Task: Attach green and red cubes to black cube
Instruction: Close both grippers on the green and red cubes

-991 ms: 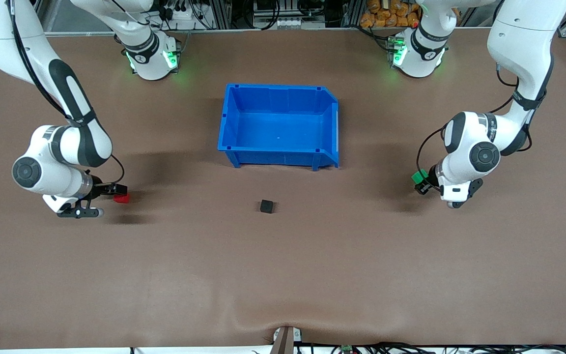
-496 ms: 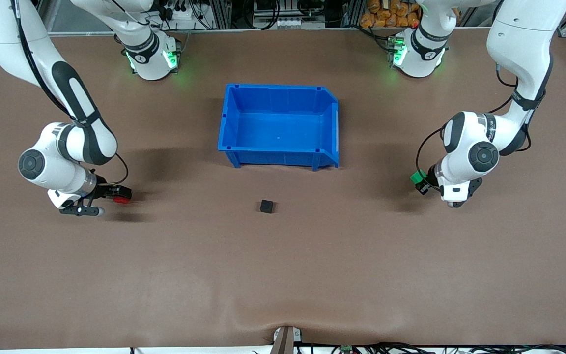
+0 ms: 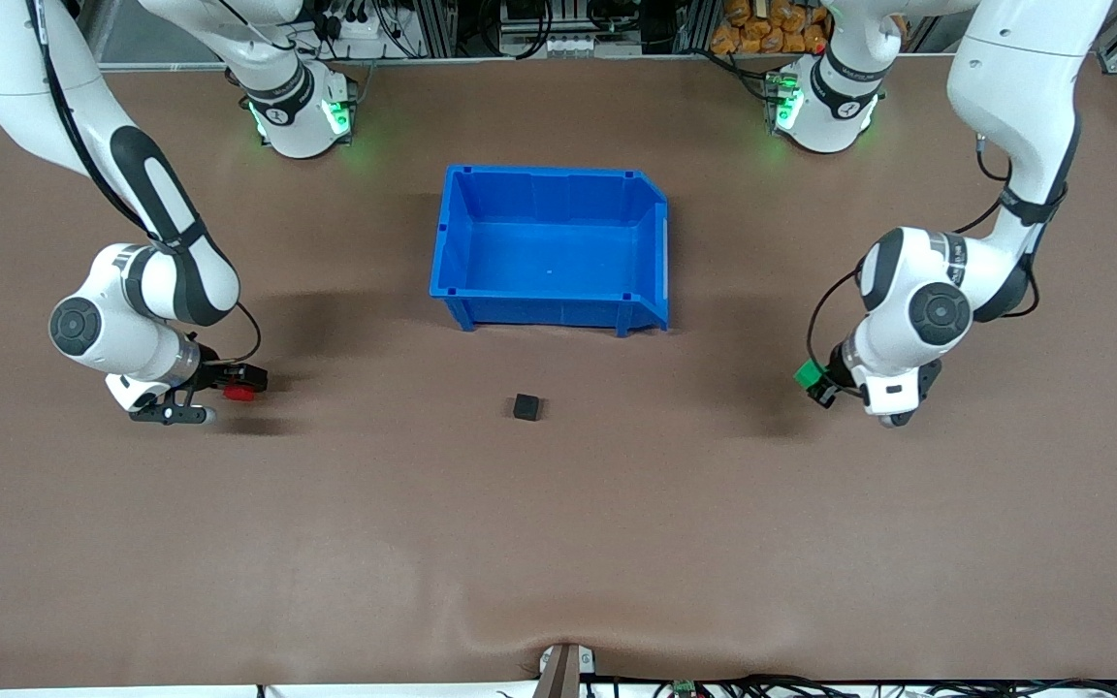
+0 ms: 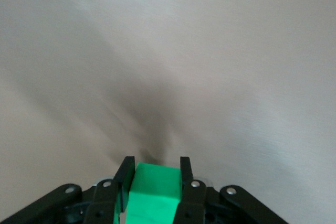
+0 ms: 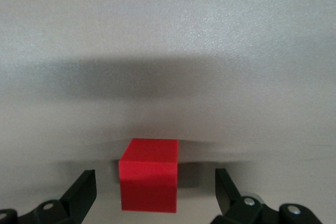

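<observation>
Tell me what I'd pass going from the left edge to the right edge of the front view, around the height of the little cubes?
Right gripper open around the red cube → black cube on the table → green cube shut in the left gripper.

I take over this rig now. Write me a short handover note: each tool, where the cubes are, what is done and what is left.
Left tool: shut on the green cube, over bare table toward the left arm's end.
Right tool: open, fingers on either side of the red cube without touching it, toward the right arm's end.
Black cube: alone on the table, nearer the front camera than the blue bin.
Done: green cube gripped.
Left: grip the red cube, bring both to the black cube and attach them.
</observation>
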